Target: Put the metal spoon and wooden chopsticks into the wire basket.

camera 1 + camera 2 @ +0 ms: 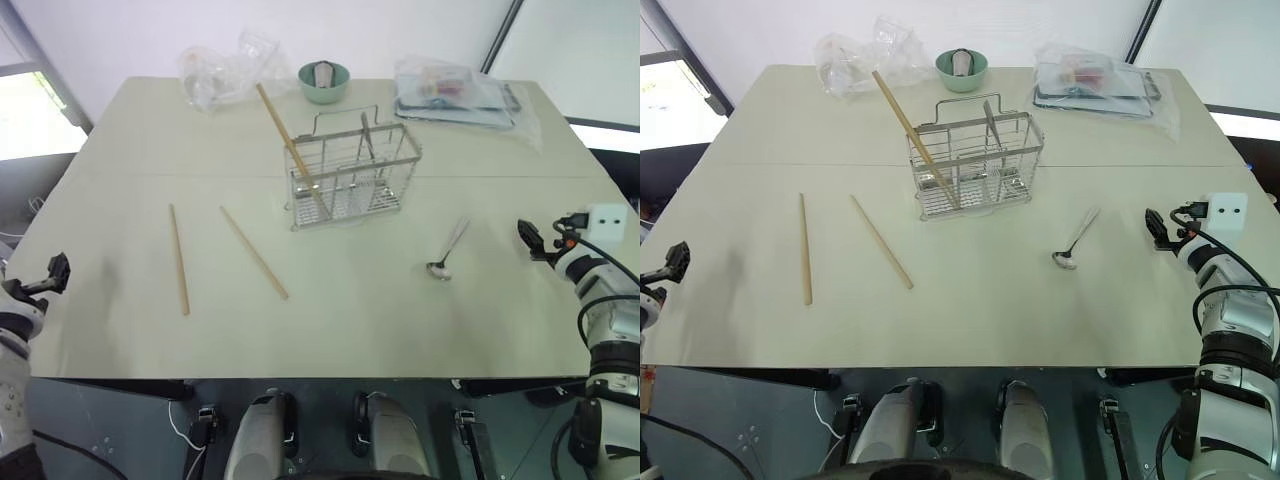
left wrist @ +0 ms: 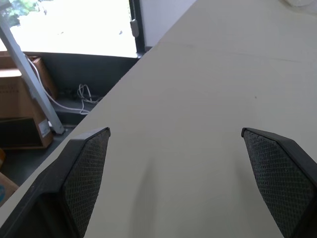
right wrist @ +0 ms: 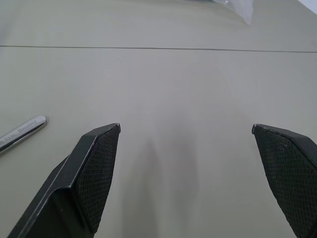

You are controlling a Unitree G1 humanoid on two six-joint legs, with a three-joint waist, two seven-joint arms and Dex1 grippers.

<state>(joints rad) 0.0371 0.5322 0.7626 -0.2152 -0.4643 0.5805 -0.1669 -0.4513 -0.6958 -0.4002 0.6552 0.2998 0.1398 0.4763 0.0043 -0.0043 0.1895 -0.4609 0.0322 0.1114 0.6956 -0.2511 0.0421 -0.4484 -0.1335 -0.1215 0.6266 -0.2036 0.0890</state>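
On the pale bench [image 1: 330, 330], toward the far middle, stands the rectangular silver wire-grid basket [image 1: 352, 175] with its thin loop handle; one long light-brown wooden chopstick [image 1: 285, 135] already leans in its left compartment, its top tilted far-left. Two more plain wooden chopsticks lie flat to the near left of the basket, apart from each other: the left one [image 1: 179, 259] runs nearly straight near-to-far, the right one [image 1: 253, 252] slants. Right of the basket, well apart from it, lies the small shiny metal spoon [image 1: 446, 251], bowl toward the near edge, handle angled far-right.

Left gripper [image 1: 55, 272] sits at the bench's left edge, right gripper [image 1: 532, 241] at its right edge; both sets of black fingers are spread wide and empty.

Handling judgement: chopsticks are light, stiff and thin, lying flush, so likely to roll or skid; a pinch near mid-length looks safest. Spoon is light, hard and probably slick; the mid-handle offers the best hold, the rounded bowl a poor one.
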